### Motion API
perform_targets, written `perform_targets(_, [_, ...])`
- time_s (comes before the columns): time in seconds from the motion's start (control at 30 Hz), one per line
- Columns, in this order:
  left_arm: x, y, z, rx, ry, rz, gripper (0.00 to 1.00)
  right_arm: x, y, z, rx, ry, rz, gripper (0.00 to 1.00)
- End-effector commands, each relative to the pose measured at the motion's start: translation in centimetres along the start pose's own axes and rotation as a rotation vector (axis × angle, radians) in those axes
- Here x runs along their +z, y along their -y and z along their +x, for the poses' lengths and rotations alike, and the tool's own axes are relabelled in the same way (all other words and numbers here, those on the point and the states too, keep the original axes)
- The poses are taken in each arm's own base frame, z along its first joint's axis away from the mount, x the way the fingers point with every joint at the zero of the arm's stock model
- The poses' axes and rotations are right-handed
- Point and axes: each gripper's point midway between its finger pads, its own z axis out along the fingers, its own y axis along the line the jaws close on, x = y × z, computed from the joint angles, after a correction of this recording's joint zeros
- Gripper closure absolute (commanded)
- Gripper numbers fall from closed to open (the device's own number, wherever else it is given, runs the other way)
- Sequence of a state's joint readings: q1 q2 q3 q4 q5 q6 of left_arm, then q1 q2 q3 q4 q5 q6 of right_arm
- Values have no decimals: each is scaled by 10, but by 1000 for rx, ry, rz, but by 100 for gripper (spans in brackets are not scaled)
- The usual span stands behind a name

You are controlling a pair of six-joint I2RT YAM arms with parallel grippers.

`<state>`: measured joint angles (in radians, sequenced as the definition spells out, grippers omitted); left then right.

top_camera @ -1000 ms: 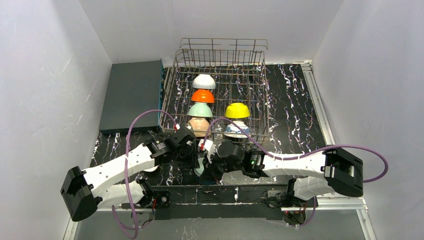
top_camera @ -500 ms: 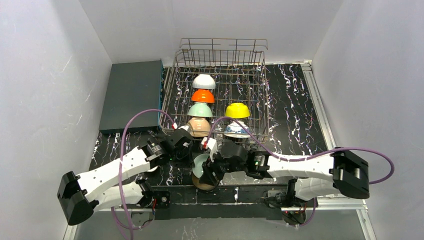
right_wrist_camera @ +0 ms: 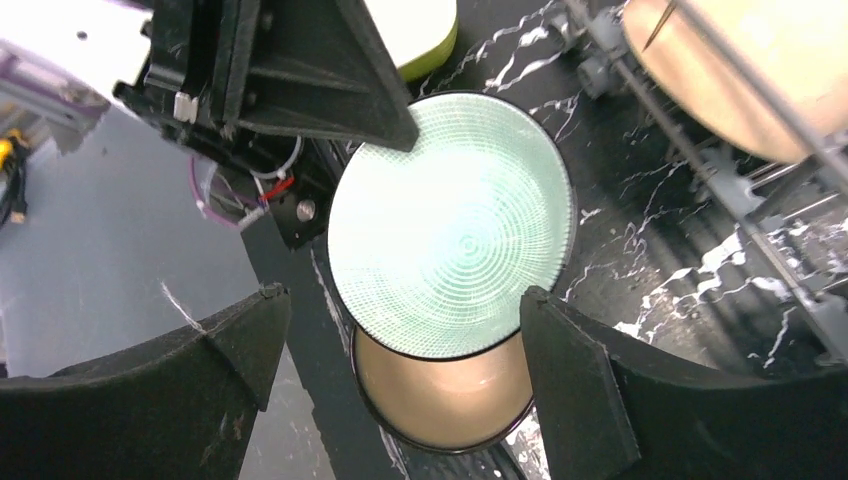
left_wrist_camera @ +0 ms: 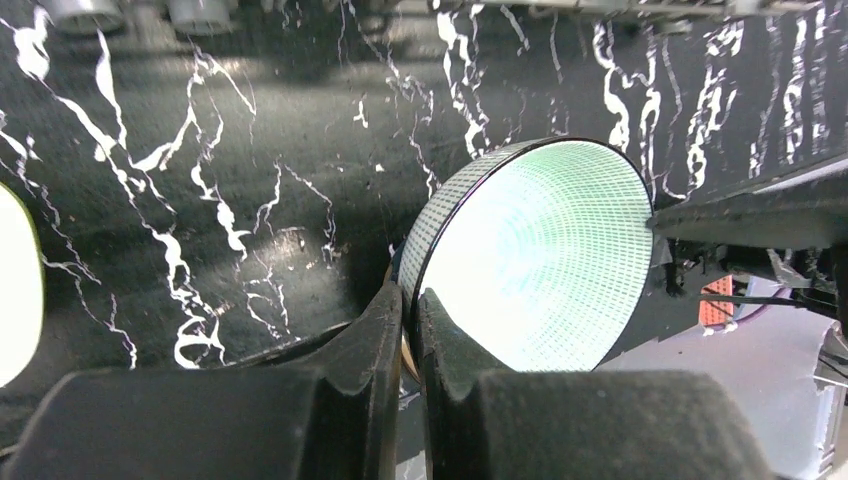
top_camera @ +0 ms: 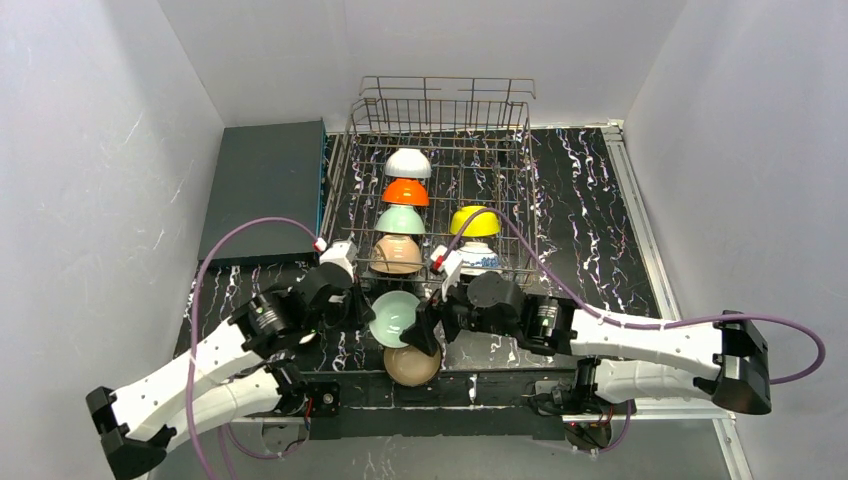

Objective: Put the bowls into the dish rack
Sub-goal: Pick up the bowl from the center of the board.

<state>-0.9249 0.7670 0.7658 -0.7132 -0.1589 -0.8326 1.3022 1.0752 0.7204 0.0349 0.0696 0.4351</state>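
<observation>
A mint green bowl hangs tilted on edge in front of the dish rack. My left gripper is shut on its rim. My right gripper stands open on the bowl's right side, its fingers apart from it. A tan bowl sits upright on the table just below. In the rack stand white, orange, mint, peach-tan, yellow and blue-and-white bowls.
A flat dark grey slab lies left of the rack. A lime-rimmed bowl sits on the table beside my left arm. The rack's near wall is close to my right gripper. White walls enclose the table.
My right gripper has opened and let go of the mint green bowl. My left gripper has shut on its rim and drawn it up and back, uncovering the tan bowl.
</observation>
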Motion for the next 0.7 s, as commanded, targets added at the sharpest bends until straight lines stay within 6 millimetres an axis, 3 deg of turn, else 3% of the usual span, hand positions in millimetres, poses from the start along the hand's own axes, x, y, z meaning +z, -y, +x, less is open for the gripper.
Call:
perform_targets(0.0, [-20, 3, -28, 18, 159, 54, 100, -15, 4, -46, 47, 85, 34, 7])
perform_targets(0.23, [-38, 6, -52, 43, 308, 112, 100, -29, 20, -91, 226, 166, -144, 8])
perform_targets(0.5, [-56, 11, -83, 116, 406, 74, 100, -57, 38, -146, 293, 288, -266, 1])
perform_targets(0.67, [-63, 22, -104, 152, 455, 64, 100, -63, 52, -159, 354, 314, -331, 1])
